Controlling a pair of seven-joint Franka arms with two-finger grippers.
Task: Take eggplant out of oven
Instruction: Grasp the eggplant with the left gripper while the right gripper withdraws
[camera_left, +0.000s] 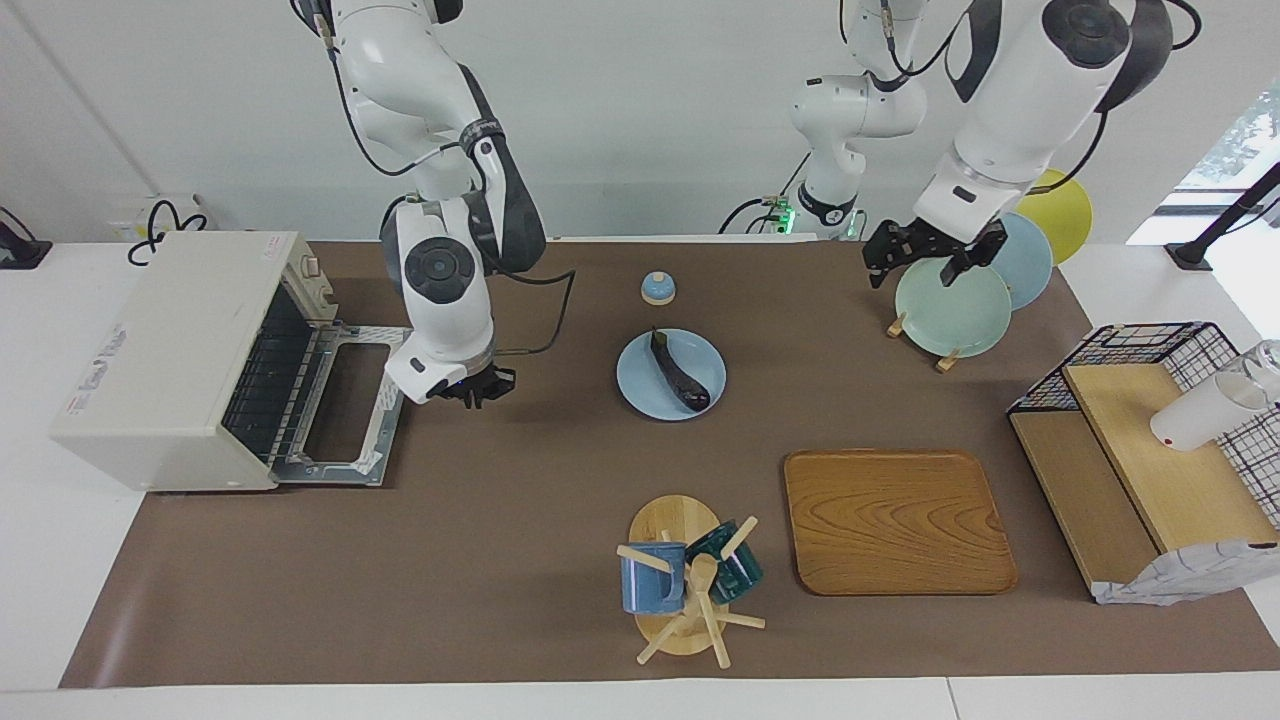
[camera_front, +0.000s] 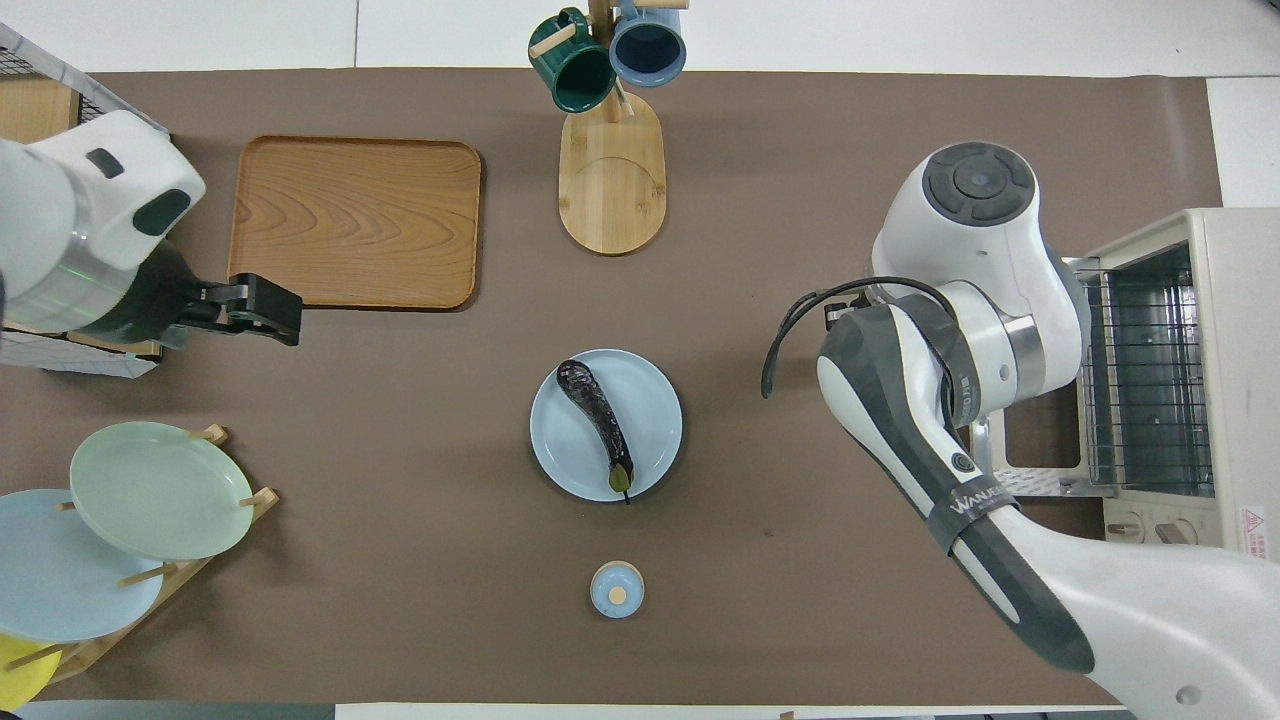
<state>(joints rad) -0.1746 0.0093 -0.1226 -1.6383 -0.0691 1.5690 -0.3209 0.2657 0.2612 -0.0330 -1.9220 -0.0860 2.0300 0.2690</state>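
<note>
**Eggplant out, oven door down**

Your eggplant (camera_left: 680, 370) lies on the blue plate (camera_left: 640, 385) mid-counter, well apart from the oven (camera_left: 170, 360), whose rack looks bare. The right gripper (camera_left: 470, 390), jaws clenched on nothing, hangs beside the lowered door. The left gripper (camera_left: 925, 255) waits released in the air between the wooden tray and the plate rack (camera_left: 945, 355). Little looks left.

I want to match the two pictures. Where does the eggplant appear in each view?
Facing view: the eggplant lies on the light blue plate near the middle, stem tip toward the robots.
Overhead view: the eggplant is on the same plate at the centre, stem tip toward the bottom.
Shared landmark: the small blue knobbed lid, nearer to the robots than the plate.
</note>
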